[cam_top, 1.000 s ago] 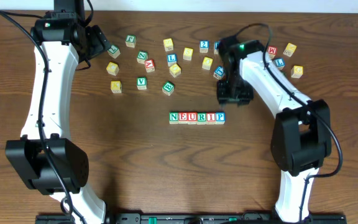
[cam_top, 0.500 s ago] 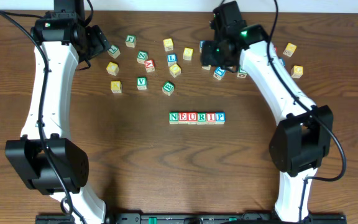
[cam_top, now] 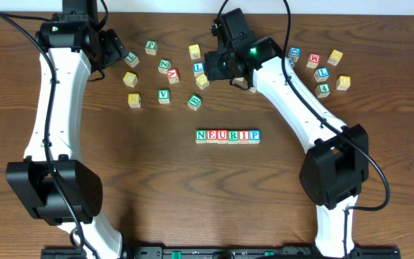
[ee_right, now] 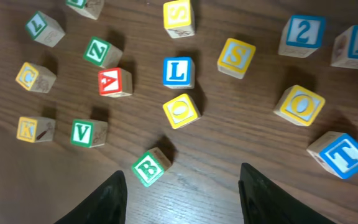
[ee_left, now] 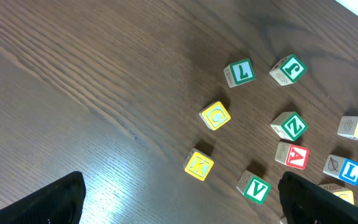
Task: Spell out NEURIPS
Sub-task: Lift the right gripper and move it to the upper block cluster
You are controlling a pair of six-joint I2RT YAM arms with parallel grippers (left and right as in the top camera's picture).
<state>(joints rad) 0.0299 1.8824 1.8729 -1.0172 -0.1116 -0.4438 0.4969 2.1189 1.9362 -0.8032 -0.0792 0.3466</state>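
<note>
Six light-wood cubes stand in a row reading N [cam_top: 201, 135], E, U, R, I, P [cam_top: 254, 135] at the table's middle. Two yellow S cubes lie among the loose cubes at the back, one [ee_right: 178, 14] [cam_top: 195, 51] farther and one [ee_right: 236, 56] nearer. My right gripper [cam_top: 216, 63] [ee_right: 185, 199] hangs open and empty high over that group, with a green B cube [ee_right: 148, 168] showing between its fingers below. My left gripper [cam_top: 113, 52] [ee_left: 179, 208] stays open and empty at the back left, above bare wood.
Loose cubes lie scattered along the back: blue L [ee_right: 178, 71], yellow O [ee_right: 181, 111], red A [ee_right: 114, 82], green V [ee_right: 82, 132], blue 2 [ee_right: 302, 34], blue T [ee_right: 340, 154]. More cubes [cam_top: 322, 72] sit at the back right.
My right arm has swung from just above the row's right end back and to the left, over the loose cubes. The left arm and the row have not moved.
</note>
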